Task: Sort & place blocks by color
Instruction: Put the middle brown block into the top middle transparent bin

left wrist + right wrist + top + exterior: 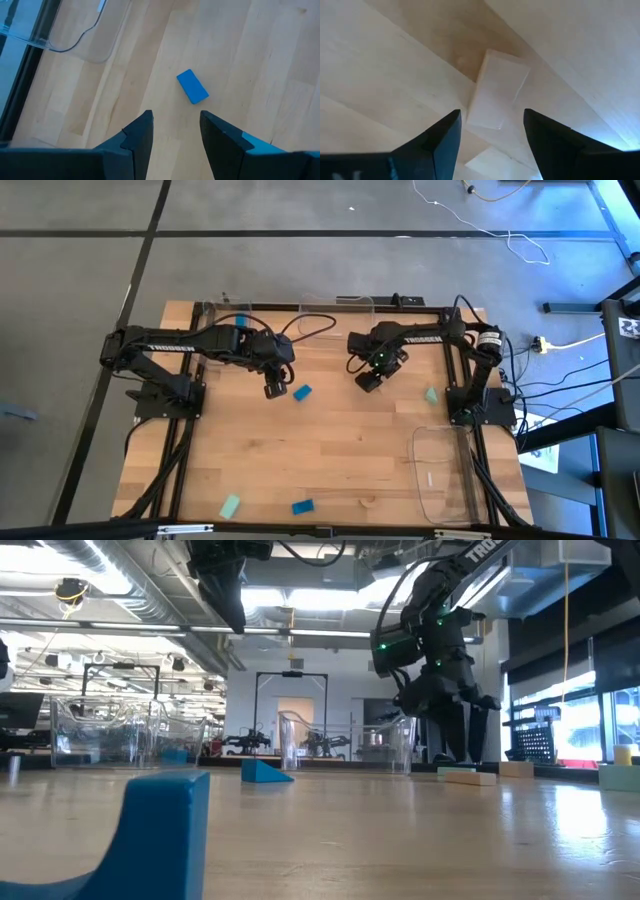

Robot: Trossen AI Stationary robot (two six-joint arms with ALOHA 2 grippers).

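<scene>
left hand (pixel 175 131) – released, above blue block (pixel 192 86) | right hand (pixel 492 131) – released, low over tan block (pixel 498 90) on desk (pixel 330 450)

a: what's showing bright blue?
b: the small bright blue rectangular block (pixel 192 86), lying on the pale striped wooden table (pixel 330 450).
a: and mint?
b: the pale mint green block (pixel 431 394).

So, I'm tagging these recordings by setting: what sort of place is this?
Probably a robotics lab or workshop. The low view shows exposed ceiling ducts, and more rigs stand beyond the wooden table. Loose cables run across the bare floor.
</scene>
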